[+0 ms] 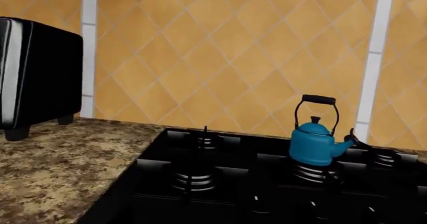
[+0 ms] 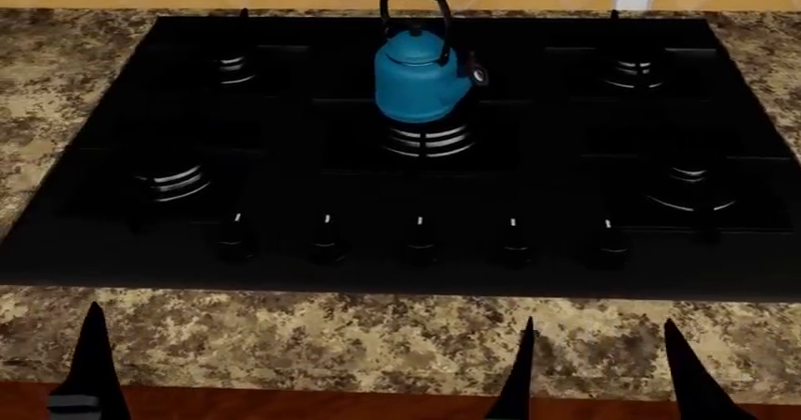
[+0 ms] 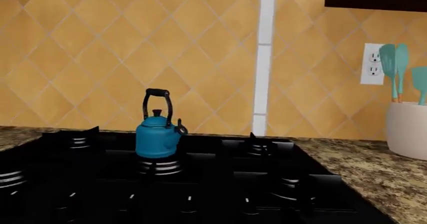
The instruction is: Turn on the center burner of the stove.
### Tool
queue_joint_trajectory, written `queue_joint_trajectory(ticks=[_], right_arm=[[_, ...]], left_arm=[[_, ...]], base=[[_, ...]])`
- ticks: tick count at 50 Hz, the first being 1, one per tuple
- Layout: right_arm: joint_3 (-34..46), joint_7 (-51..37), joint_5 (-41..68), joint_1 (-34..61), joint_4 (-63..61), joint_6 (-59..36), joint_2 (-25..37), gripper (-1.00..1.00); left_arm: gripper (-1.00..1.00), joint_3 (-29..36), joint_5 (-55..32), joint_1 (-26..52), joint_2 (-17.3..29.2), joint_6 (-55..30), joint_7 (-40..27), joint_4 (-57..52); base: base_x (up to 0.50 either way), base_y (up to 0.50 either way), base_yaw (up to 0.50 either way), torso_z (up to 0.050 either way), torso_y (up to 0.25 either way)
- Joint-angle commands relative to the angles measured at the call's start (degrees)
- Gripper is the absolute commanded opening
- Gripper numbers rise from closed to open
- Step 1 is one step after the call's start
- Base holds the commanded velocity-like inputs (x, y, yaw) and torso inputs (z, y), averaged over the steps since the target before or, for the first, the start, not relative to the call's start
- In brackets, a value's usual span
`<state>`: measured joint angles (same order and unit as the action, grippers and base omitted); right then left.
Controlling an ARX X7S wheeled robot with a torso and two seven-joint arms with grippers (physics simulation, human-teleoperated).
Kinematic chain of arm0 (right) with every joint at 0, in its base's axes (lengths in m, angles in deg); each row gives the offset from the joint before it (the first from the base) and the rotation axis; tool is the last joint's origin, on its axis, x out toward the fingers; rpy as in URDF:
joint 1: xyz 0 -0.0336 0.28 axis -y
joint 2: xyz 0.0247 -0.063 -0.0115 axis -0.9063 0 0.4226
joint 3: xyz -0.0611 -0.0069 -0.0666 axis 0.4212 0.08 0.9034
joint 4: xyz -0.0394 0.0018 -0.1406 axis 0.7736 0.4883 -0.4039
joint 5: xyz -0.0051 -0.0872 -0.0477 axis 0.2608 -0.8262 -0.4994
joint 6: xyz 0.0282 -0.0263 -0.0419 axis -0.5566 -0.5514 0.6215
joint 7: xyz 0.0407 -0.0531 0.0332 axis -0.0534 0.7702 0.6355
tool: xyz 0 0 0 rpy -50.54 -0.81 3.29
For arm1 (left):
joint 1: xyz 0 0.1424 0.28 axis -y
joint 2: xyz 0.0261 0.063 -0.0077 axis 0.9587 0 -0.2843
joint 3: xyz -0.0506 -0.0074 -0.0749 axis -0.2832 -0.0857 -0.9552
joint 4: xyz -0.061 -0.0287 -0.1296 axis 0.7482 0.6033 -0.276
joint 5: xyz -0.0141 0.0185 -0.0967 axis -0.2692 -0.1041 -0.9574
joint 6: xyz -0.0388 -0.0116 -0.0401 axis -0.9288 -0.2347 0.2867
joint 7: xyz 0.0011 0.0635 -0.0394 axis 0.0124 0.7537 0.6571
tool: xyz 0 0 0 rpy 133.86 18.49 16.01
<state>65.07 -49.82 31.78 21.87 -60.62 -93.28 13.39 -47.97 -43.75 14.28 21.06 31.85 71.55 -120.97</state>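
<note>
The stove (image 2: 551, 172) is a wide black glass cooktop set in a granite counter. The center burner (image 2: 426, 142) has stacked silver rings, and a blue kettle (image 2: 419, 78) stands on it. A row of five small black knobs runs along the front, with the middle knob (image 2: 421, 237) in line with the center burner. My right gripper (image 2: 598, 324) is open and empty over the counter's front edge, short of the knobs. Only one finger (image 2: 92, 364) of my left gripper shows, at the front left, with nothing held. The center burner also shows in the left wrist view (image 1: 313, 173) and the right wrist view (image 3: 159, 166).
A black toaster (image 1: 37, 79) stands on the counter left of the stove. A white crock (image 3: 407, 129) with teal spatulas stands to the right, below a wall outlet (image 3: 372, 64). A tiled wall runs behind. A strip of granite counter (image 2: 313, 336) lies between my grippers and the knobs.
</note>
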Motion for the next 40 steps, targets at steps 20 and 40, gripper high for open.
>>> queue_joint_trajectory(ticks=[20,40], right_arm=[[0.09,-0.43,0.37,-0.67,1.13,1.56,0.41,1.0],[0.05,-1.11,1.22,-0.73,-0.97,0.05,1.12,1.0]], left_arm=[[1.0,1.38,-0.02,-0.13,0.19,1.38,0.1,1.61],[1.0,2.09,-0.55,-0.01,0.78,1.29,0.2,1.74]], base=[[0.01,0.37,0.0,0.0,0.0],[0.0,0.0,0.0,0.0,0.0]])
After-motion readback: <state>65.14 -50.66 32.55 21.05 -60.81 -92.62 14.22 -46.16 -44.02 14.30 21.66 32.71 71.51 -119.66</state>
